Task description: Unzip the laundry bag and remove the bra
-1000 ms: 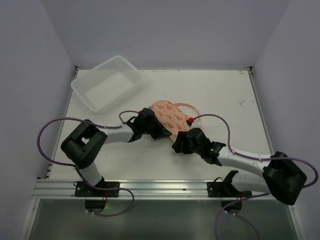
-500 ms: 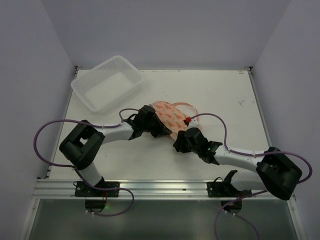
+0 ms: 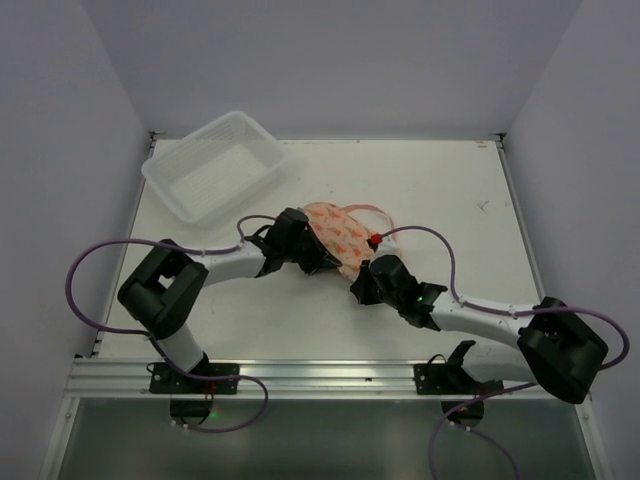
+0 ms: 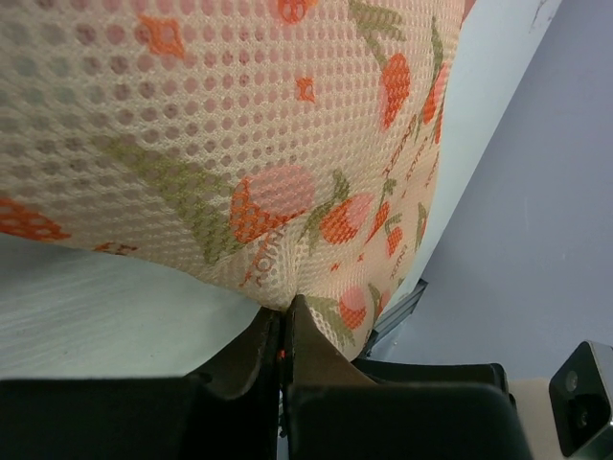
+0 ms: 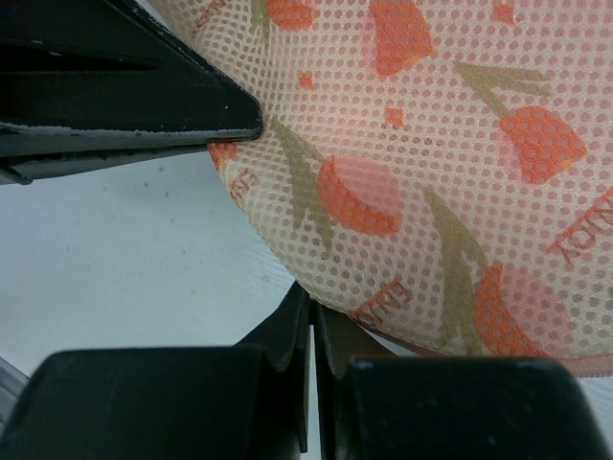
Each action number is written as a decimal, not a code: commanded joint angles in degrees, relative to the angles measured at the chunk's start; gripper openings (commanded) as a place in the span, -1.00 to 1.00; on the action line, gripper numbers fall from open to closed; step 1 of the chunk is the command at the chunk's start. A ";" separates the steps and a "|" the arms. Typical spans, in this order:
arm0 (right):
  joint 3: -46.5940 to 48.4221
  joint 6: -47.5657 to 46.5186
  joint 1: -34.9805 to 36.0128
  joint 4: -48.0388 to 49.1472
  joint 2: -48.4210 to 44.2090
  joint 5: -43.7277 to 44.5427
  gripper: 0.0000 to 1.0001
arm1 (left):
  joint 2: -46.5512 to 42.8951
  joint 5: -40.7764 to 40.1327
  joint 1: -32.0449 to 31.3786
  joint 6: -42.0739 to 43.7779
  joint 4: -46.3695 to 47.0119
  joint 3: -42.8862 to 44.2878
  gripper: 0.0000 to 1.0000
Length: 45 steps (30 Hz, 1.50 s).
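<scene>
The laundry bag (image 3: 343, 231), a domed peach mesh case with red and green prints, lies mid-table with its pink loop (image 3: 378, 213) at the far side. It fills the left wrist view (image 4: 239, 125) and the right wrist view (image 5: 431, 163). My left gripper (image 3: 316, 262) is shut, pinching the bag's near-left edge (image 4: 284, 305). My right gripper (image 3: 362, 282) is shut at the bag's near-right rim (image 5: 313, 305), its tips tucked under the mesh and nipping the edge. The left gripper's black fingers (image 5: 124, 91) show close by in the right wrist view. The bra is hidden.
A clear plastic tub (image 3: 213, 165) stands at the back left of the white table (image 3: 450, 190). Grey walls close in the left, right and far sides. Both arms' purple cables loop beside them near the front rail (image 3: 300, 375).
My right gripper stayed at the bag's near rim and closed from open to shut. The left gripper kept its pinch and barely moved.
</scene>
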 commanded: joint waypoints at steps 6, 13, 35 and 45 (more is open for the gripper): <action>-0.60 0.06 0.14 -1.38 -4.73 1.74 -1.00 | 0.45 3.50 4.85 9.19 -6.01 4.22 -1.00; -1.57 0.76 0.22 -3.57 -5.70 -0.64 -1.00 | 5.73 6.84 7.67 19.39 -11.65 11.08 -1.00; 9.50 2.88 0.66 1.25 6.77 -8.10 -1.00 | -5.31 10.18 16.72 24.60 -12.02 1.63 0.93; 16.62 1.99 2.95 2.49 15.04 -9.43 -1.00 | -10.71 11.42 13.74 13.43 4.51 -11.51 0.87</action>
